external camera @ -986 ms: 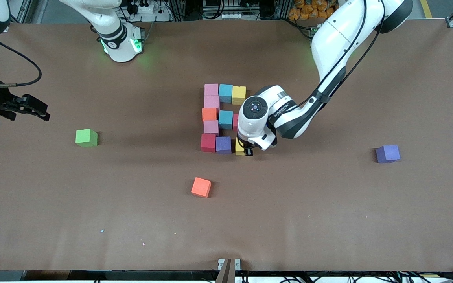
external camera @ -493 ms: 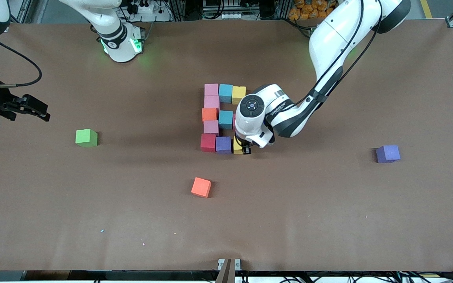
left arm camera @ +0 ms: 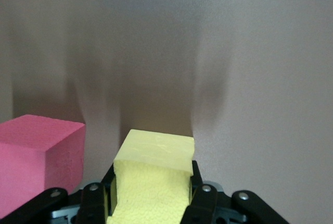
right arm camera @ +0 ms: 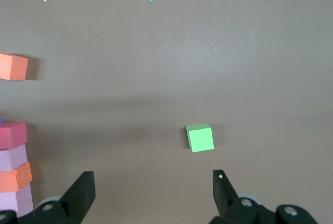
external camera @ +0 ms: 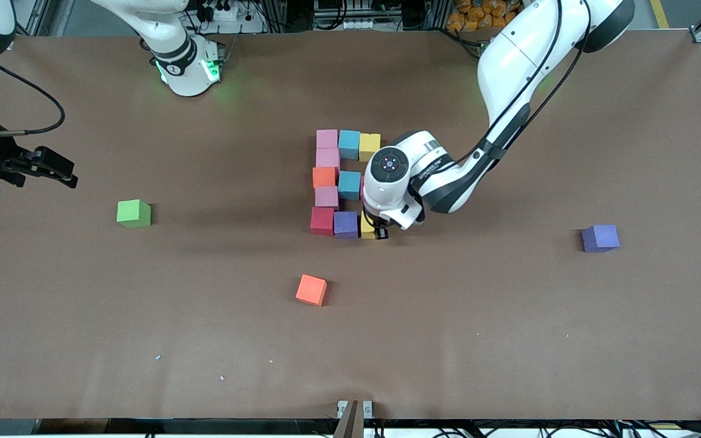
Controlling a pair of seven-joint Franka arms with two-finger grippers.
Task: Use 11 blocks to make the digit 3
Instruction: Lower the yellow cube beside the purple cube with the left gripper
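— Where's the yellow block (left arm camera: 151,182)?
— Pinched in the left claw (external camera: 377,233), just short of the purple block (external camera: 345,224) at the figure's six o'clock; only the left wrist view shows the grip.
— The right claw (right arm camera: 152,193)?
— Spread wide, waiting over the bench (external camera: 204,316) near the green cube (right arm camera: 200,137).

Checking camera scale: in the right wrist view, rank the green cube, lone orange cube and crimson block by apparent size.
1. Green cube, fully visible.
2. Lone orange cube and crimson block: both cut by the frame edge, so unranked.

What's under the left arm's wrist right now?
The left gripper, shut on a yellow block set beside the purple block. A crimson block peeks out by the light blue one; the rest is covered.
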